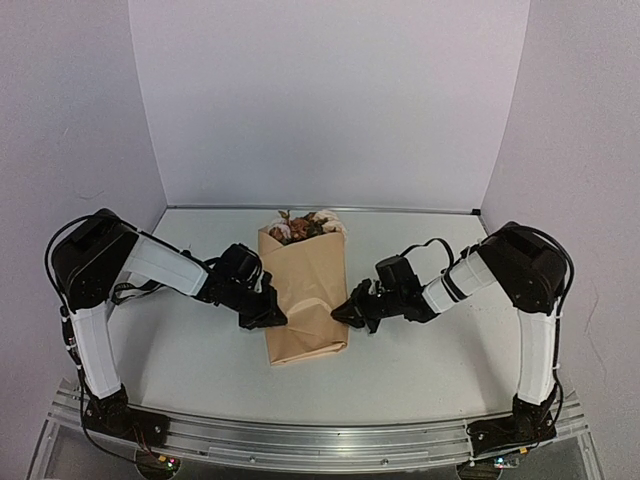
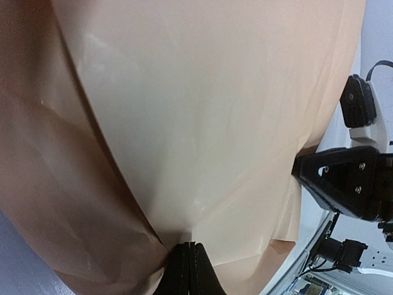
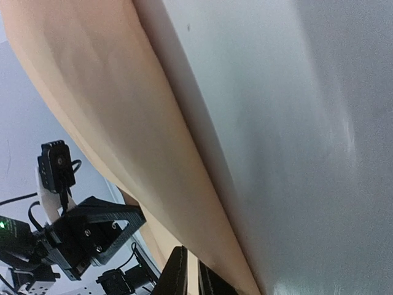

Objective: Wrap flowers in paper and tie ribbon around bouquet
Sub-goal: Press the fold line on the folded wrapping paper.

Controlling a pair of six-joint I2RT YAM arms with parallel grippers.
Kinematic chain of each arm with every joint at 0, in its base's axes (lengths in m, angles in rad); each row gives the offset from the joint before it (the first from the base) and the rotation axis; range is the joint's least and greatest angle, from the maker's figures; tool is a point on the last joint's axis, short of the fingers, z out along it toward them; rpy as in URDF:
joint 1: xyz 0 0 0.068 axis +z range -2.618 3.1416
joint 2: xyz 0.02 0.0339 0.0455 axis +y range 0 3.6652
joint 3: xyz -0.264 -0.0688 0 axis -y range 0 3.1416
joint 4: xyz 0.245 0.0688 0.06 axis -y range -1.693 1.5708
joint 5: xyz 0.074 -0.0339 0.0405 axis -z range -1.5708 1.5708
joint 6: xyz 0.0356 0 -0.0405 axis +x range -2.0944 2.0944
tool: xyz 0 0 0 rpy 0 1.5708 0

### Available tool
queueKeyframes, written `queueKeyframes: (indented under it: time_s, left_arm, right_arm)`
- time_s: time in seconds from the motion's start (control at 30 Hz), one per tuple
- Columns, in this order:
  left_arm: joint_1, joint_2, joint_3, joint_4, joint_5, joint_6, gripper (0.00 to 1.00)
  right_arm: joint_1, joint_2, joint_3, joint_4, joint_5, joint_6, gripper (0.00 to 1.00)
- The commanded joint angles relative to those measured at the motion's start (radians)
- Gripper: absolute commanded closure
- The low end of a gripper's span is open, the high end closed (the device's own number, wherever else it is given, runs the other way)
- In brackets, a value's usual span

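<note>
The bouquet lies in the middle of the table: tan paper (image 1: 305,290) folded round the flowers (image 1: 303,226), whose cream, pink and brown blooms show at the far end. My left gripper (image 1: 272,318) is at the paper's left edge. In the left wrist view its jaws (image 2: 190,249) are shut, pinching a crease of the paper (image 2: 196,110). At the paper's right edge, my right gripper (image 1: 343,312) has its jaws (image 3: 192,273) parted by a narrow slit, with the paper (image 3: 110,104) just beyond the tips. The ribbon is out of view.
The pale grey table (image 1: 430,350) is walled at the back and on both sides. An aluminium rail (image 1: 320,440) runs along the near edge between the arm bases. Each wrist view shows the other gripper across the paper.
</note>
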Motion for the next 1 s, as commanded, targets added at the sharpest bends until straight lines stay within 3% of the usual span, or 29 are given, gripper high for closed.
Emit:
queueKeyframes:
  time_s: [0.0, 0.3, 0.97]
  left_arm:
    - [0.008, 0.045, 0.016, -0.096, -0.053, 0.039, 0.97]
    - [0.008, 0.044, 0.038, -0.136, -0.047, 0.081, 0.98]
    - [0.015, 0.029, 0.045, -0.188, -0.033, 0.127, 0.98]
  right_arm:
    - [-0.055, 0.06, 0.065, -0.044, 0.018, 0.032, 0.89]
    - [-0.132, 0.164, 0.205, -0.084, 0.011, 0.098, 0.89]
    - [-0.239, 0.393, 0.736, -0.443, 0.057, 0.106, 0.89]
